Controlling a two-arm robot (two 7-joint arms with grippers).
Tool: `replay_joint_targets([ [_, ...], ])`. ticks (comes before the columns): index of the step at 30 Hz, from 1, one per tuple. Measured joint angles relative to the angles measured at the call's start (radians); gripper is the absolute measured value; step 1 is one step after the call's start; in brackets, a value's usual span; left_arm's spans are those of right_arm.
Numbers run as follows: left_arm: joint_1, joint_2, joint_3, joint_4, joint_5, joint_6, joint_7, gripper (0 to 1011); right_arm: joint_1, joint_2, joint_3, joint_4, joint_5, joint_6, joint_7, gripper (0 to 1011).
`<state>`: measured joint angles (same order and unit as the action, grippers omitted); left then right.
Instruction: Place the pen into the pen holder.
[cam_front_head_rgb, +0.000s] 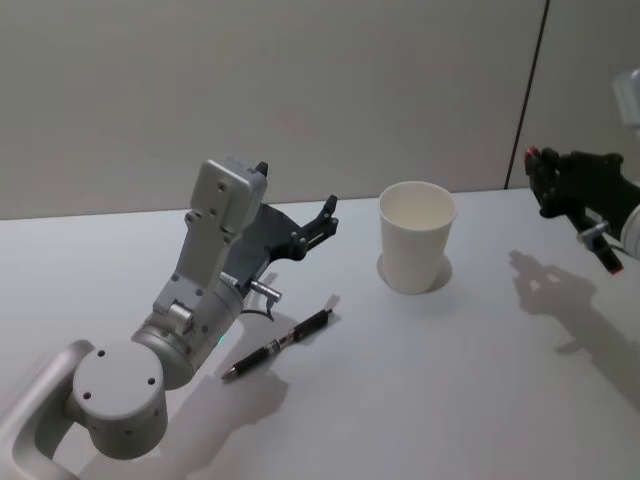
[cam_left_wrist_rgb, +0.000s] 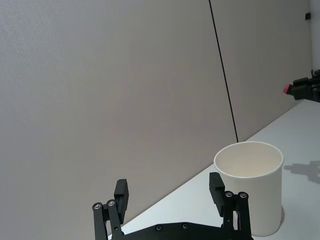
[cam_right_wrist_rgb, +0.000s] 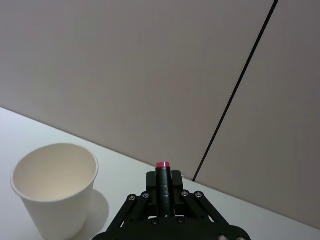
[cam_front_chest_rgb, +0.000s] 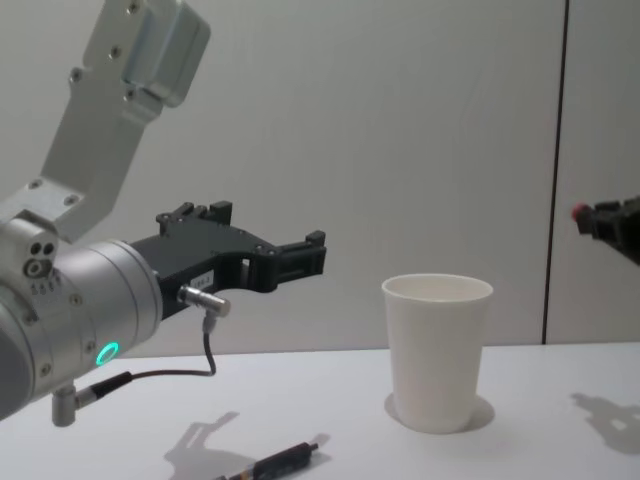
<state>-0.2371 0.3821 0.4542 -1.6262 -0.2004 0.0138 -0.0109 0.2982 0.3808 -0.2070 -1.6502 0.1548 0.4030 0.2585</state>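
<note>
Red-tipped pen (cam_right_wrist_rgb: 162, 169) half-hidden in right pincer (cam_right_wrist_rgb: 163, 181)

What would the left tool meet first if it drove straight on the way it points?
Probably the pen holder: it stands ahead of the left tool but off to one side, so one open finger may clip its rim. Otherwise the wall behind; depth is unclear.

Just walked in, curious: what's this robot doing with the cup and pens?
The right gripper is shut on a dark pen with a pink end, held in the air to the right of the white paper cup, not yet over it. The left gripper is open and empty above the table, where a second black pen lies near it.
</note>
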Motion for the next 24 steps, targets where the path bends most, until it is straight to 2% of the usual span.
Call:
replay_joint_targets([
  [10, 0.000, 0.000, 0.000, 0.000, 0.000, 0.000, 0.000, 1003, 0.036, -0.028, -0.009, 0.032, -0.018, -0.091, -0.013, 165],
  [13, 0.000, 0.000, 0.000, 0.000, 0.000, 0.000, 0.000, 1003, 0.063, -0.050, -0.019, 0.063, -0.030, -0.149, -0.015, 165],
  [14, 0.000, 0.000, 0.000, 0.000, 0.000, 0.000, 0.000, 1002, 0.063, -0.050, -0.019, 0.063, -0.030, -0.149, -0.015, 165],
  [19, 0.000, 0.000, 0.000, 0.000, 0.000, 0.000, 0.000, 1003, 0.121, -0.098, -0.040, 0.142, -0.048, -0.243, -0.009, 165],
  [24, 0.000, 0.000, 0.000, 0.000, 0.000, 0.000, 0.000, 1003, 0.197, -0.155, -0.065, 0.259, -0.062, -0.346, 0.011, 165],
])
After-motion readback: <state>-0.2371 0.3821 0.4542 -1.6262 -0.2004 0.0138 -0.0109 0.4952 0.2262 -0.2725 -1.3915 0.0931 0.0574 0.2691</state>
